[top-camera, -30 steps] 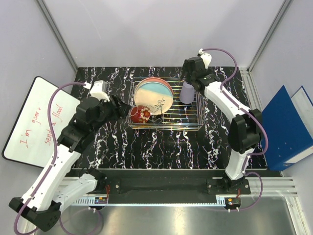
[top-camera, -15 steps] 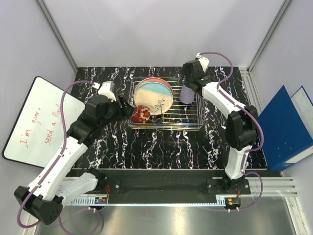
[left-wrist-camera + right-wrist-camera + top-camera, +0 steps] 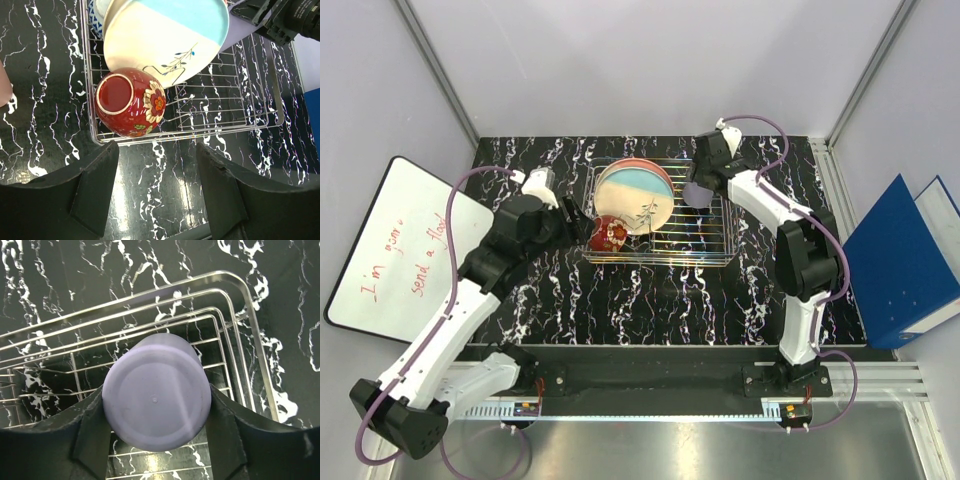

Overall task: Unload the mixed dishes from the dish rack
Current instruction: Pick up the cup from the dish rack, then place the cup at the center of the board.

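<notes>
Two claws inspected. Right claw [image 3: 156,392]: fingers pressed against both sides of the lavender cup [image 3: 698,193], clamped on it. The cup's base faces the wrist camera, at the far right part of the dish rack [image 3: 660,262]. Left claw [image 3: 156,150]: jaws apart, holding nothing, just outside the rack's left side, facing the red bowl [image 3: 127,102]. That bowl lies tipped in the rack beside the leaning cream/blue plate [image 3: 165,37]. The rack stands on the counter [image 3: 620,310].

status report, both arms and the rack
Right gripper shut on lavender cup. Left gripper open, short of red bowl. Plate in rack; nothing blocking.
</notes>
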Robot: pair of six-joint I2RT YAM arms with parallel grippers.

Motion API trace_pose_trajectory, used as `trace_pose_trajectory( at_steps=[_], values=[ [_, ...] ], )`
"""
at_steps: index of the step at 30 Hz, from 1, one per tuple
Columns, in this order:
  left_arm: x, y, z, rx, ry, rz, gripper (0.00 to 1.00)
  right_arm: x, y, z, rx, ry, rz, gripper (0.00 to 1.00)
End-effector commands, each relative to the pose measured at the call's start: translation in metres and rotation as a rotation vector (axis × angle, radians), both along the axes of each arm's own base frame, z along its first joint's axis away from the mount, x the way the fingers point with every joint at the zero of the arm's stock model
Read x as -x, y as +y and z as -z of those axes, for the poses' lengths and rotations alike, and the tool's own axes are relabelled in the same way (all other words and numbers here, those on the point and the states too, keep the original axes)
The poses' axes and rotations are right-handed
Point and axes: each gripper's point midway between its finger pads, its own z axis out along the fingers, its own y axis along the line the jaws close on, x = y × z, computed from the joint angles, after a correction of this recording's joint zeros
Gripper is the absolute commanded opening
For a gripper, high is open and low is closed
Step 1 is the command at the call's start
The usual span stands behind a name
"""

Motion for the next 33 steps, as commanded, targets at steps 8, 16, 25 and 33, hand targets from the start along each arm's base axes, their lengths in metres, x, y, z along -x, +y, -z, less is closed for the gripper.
trace_pose_trajectory(
  at_steps=[8,16,25,33],
  values=[
    [-0.01,-0.009,-0.023,0.036,-0.069,0.01,0.66,0.035,-0.017,-0.138,-0.089,-0.269,0.019,0.0],
    [-0.01,-0.03,-0.055,0.149,-0.132,0.088,0.67,0.117,-0.009,-0.216,-0.344,-0.488,-0.154,0.0],
    [0.062,-0.09,-0.134,0.739,-0.381,0.587,0.99,0.226,0.047,-0.252,-0.953,-0.605,-0.57,0.0],
    [0.089,-0.1,-0.146,0.943,-0.378,0.793,0.99,0.258,0.054,-0.247,-1.197,-0.633,-0.684,0.0]
  ],
)
